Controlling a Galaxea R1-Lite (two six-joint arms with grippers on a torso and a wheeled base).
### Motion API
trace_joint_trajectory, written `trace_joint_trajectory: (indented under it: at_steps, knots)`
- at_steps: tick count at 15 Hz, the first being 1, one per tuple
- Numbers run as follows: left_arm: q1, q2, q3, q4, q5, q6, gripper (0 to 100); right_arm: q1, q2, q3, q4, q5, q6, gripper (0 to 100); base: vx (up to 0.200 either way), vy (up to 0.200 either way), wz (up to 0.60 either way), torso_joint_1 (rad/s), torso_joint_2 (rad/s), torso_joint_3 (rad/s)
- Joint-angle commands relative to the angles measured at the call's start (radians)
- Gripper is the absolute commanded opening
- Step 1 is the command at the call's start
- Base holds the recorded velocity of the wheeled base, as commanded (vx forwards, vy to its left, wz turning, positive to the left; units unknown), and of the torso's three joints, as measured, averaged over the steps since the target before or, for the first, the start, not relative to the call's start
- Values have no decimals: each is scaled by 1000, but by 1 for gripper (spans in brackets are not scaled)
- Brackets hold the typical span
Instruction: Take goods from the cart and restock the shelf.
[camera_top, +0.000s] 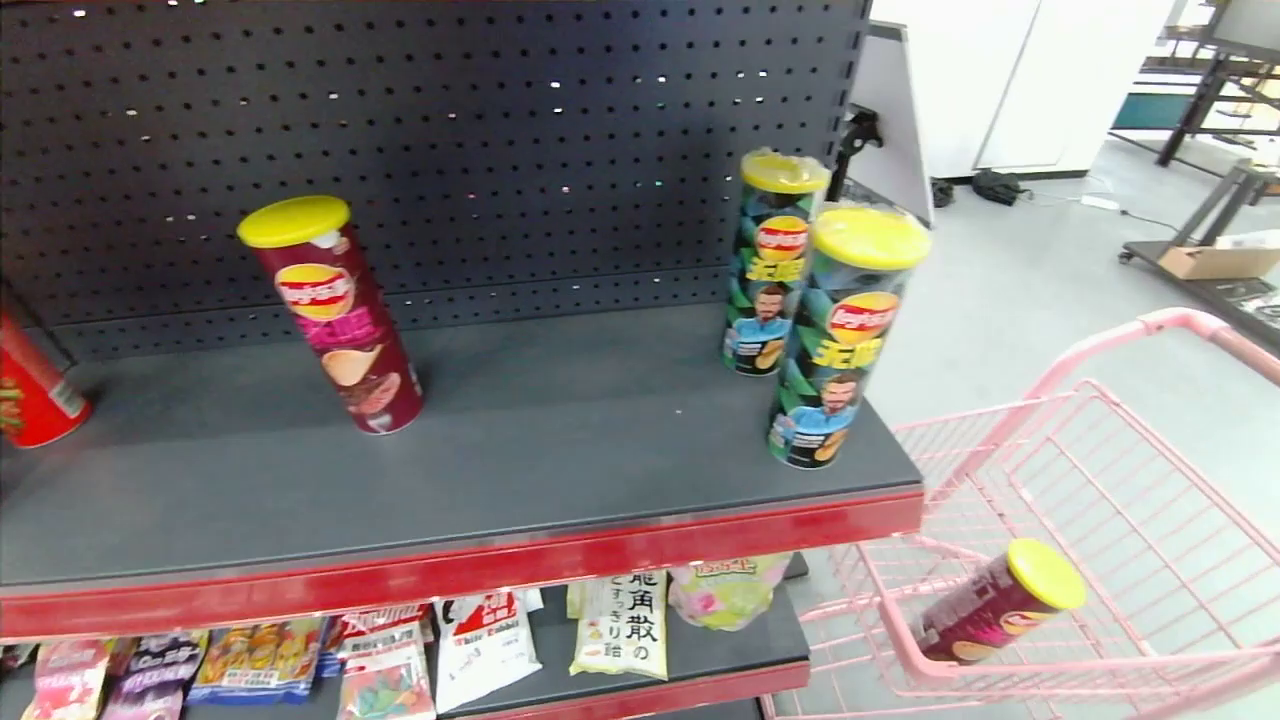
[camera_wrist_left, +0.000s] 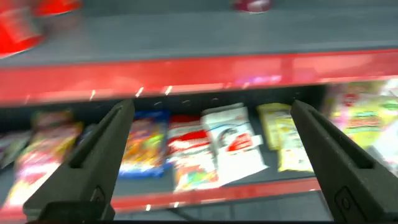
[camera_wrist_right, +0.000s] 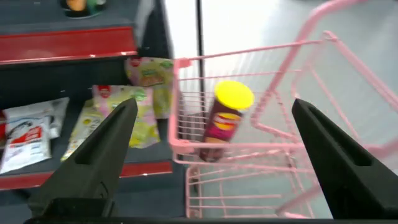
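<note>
A maroon chip can with a yellow lid (camera_top: 992, 602) stands leaning a little in the pink cart (camera_top: 1090, 470), at its near left corner; the right wrist view has the can (camera_wrist_right: 224, 118) ahead of my open right gripper (camera_wrist_right: 211, 134), well apart from it. On the grey shelf (camera_top: 540, 440) stand a maroon can (camera_top: 335, 315) at mid-left and two dark green-blue cans (camera_top: 845, 335) (camera_top: 772, 262) at the right end. A red can (camera_top: 30, 385) shows at the left edge. My left gripper (camera_wrist_left: 211, 134) is open and holds nothing, facing the lower shelf's snack bags (camera_wrist_left: 230, 143).
The shelf has a red front lip (camera_top: 460, 565) and a black pegboard back (camera_top: 430, 140). Snack bags (camera_top: 610, 625) fill the lower shelf (camera_top: 700, 660). Open floor lies beyond the cart, with a cardboard box (camera_top: 1215, 260) on a low trolley far right.
</note>
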Motion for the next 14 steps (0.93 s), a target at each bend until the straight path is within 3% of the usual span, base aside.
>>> trace_joint_trajectory:
  at_steps: [1, 3, 9, 14]
  knots:
    - [0, 1, 0, 0, 1, -1, 100, -1, 1, -2, -1, 0, -1, 100, 0, 0, -600, -2, 2, 2]
    - [0, 1, 0, 0, 1, -1, 100, -1, 1, 0, -1, 2, 1, 100, 0, 0, -600, -2, 2, 2]
    - [0, 1, 0, 0, 1, -1, 100, -1, 1, 0, -1, 0, 4, 100, 0, 0, 0, 0, 0, 0]
    - [0, 1, 0, 0, 2, -1, 100, -1, 1, 0, -1, 0, 4, 100, 0, 0, 0, -124, 344, 209]
